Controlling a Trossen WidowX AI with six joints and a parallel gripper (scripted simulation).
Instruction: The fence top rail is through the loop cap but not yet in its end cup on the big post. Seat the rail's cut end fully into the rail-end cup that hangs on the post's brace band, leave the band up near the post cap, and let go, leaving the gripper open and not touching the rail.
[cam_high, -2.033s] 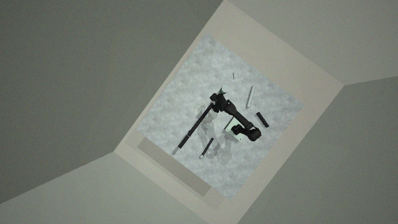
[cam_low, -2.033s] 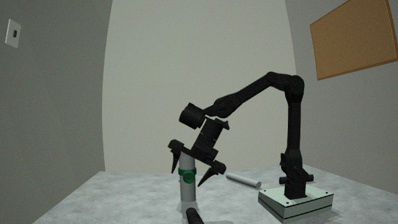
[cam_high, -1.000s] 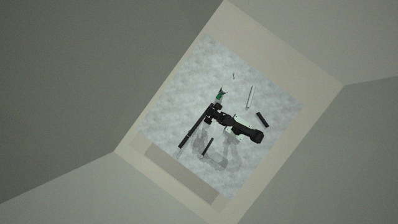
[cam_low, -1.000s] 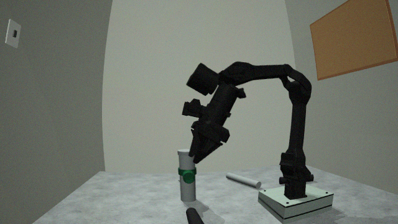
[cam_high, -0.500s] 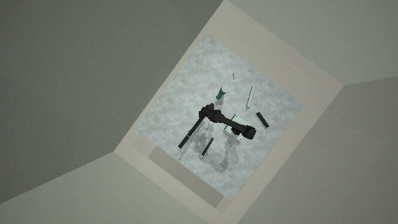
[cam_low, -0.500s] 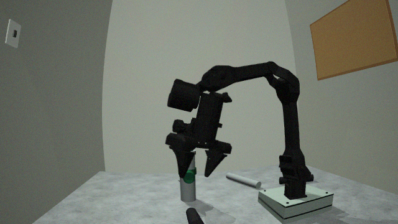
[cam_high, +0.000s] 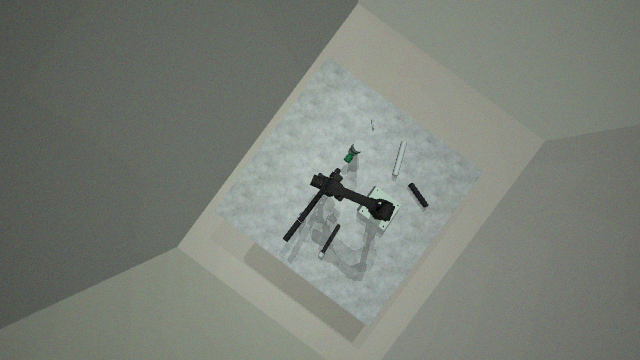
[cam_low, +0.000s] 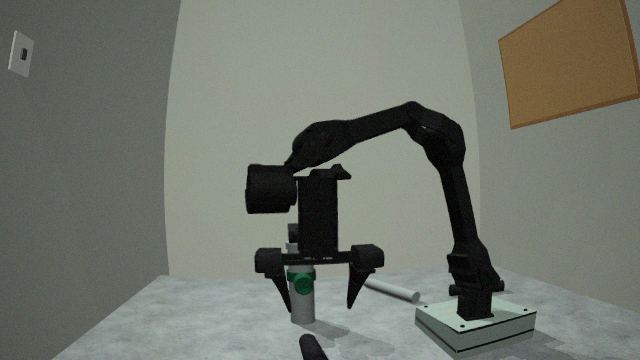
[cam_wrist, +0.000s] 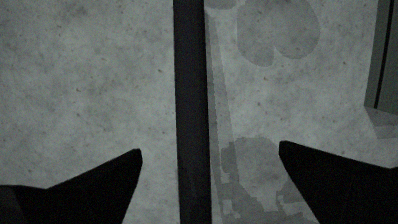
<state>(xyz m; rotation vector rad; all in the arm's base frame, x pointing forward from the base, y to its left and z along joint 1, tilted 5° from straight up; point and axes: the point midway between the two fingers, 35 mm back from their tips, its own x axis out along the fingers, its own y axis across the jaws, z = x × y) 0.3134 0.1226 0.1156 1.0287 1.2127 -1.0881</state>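
Observation:
The dark rail (cam_high: 306, 212) (cam_low: 311, 348) (cam_wrist: 192, 100) runs lengthwise below my gripper. Its far end shows low in the exterior view, apart from the green cup (cam_high: 348, 158) (cam_low: 303, 284), whose front is uncovered. The cup sits on the green band around the grey post (cam_low: 303, 312), below the post's top; my gripper partly hides that top. My gripper (cam_low: 319, 308) (cam_wrist: 211, 152) is open and empty, pointing down, with one finger to each side of the rail's line in the wrist view. Its height over the rail is hard to judge. The loop cap is too small to make out.
A white tube (cam_high: 400, 157) (cam_low: 392, 290) and a short black tube (cam_high: 418, 195) lie near the arm's base plate (cam_high: 378, 192) (cam_low: 442, 314). A dark bar (cam_high: 331, 239) with a white end is beside the rail. A tiny thin item (cam_high: 372, 125) lies beyond the post.

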